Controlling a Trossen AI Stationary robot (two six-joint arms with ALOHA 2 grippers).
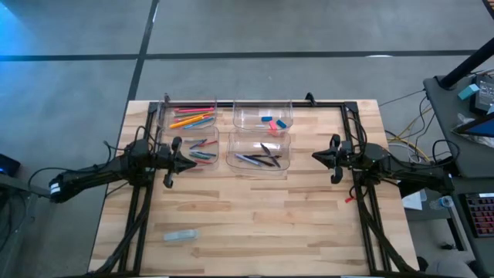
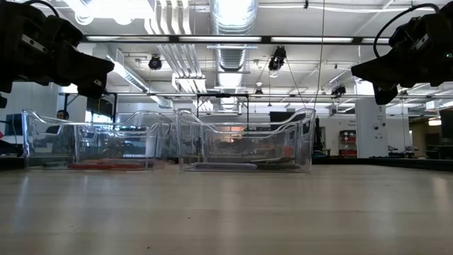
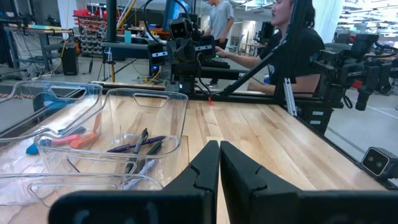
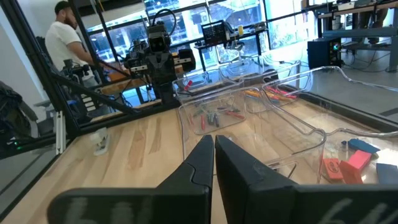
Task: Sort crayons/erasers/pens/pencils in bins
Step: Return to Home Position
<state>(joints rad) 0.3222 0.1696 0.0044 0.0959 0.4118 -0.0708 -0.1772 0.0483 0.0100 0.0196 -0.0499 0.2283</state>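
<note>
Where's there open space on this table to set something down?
Bare tabletop spans between the left gripper and right gripper, in front of the pen bin, and across the near right. The far side by the four bins is crowded; a small clear item lies near left.

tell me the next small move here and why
Probably pull both arms back to rest: the left end effector and right end effector are shut and empty, the bins are filled, and only a pale scrap I cannot identify lies on the table.
</note>
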